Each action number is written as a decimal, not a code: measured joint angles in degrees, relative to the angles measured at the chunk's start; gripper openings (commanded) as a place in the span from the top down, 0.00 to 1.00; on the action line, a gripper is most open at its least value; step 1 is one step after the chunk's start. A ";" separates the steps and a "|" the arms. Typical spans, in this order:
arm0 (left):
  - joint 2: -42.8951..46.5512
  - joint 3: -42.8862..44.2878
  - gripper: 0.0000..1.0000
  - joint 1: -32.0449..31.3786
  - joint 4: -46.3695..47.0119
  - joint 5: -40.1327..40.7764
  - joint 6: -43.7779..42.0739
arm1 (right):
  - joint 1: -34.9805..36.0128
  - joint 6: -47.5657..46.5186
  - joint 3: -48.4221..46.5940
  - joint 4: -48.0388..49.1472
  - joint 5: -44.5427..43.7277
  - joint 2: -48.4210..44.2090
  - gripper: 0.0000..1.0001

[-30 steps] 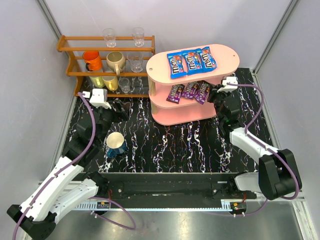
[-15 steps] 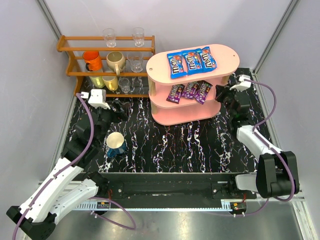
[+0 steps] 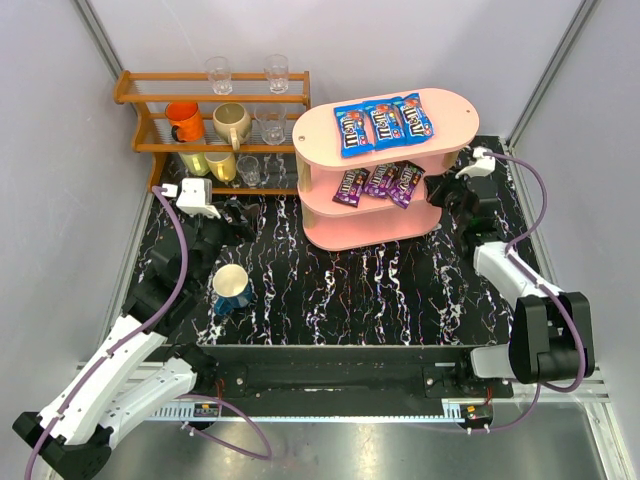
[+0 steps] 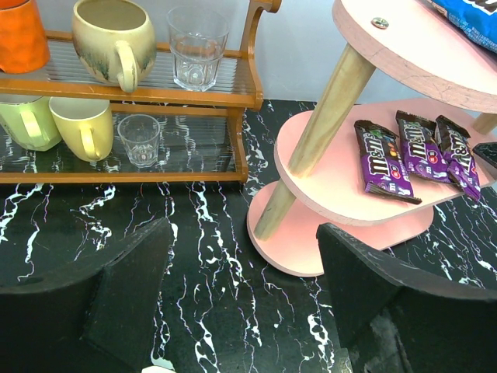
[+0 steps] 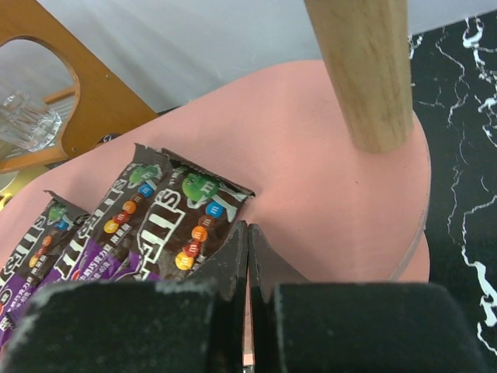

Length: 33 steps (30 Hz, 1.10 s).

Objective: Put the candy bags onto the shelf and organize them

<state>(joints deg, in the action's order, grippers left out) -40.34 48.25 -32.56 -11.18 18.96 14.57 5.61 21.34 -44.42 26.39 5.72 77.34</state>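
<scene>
1. The shelf (image 3: 455,105) was pale pink on all its boards, and its posts (image 5: 365,70) were light tan wood.
2. The blue candy bags (image 3: 383,123) on the top board were bright and glossy, with a multicoloured sweet print.
3. Just ahead of the matt-black right gripper (image 5: 247,233), the brown candy bags (image 5: 178,225) ran from dark brown into purple, dotted red, orange, yellow, blue and green.
4. The table (image 3: 350,290) under both grippers was black with white marble veining.
5. Ahead and to the left of the black left gripper (image 4: 245,233), the rack (image 4: 186,93) was orange-brown. It held an orange mug (image 4: 19,35), a cream mug (image 4: 109,35) with brownish mottling, two yellow-green mugs (image 4: 78,124) and clear glasses (image 4: 196,47).
6. Behind that gripper stood a blue mug (image 3: 232,287), cream inside.
</scene>
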 measured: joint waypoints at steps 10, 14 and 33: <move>0.00 0.07 0.20 0.00 -1.31 0.02 0.00 | -4.50 9.81 -0.39 -1.22 3.67 0.31 1.00; 0.00 0.15 0.20 0.00 -1.57 0.00 0.02 | -5.14 15.80 -1.70 -3.10 5.42 0.35 1.00; 1.36 0.35 0.20 0.00 -2.75 0.39 0.04 | -8.41 35.76 -7.82 -14.47 10.47 2.84 1.00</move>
<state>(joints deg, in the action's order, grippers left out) -38.98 48.60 -32.56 -13.93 19.35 14.61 -2.81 57.10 -52.25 11.92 16.19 80.18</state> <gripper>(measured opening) 0.799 0.006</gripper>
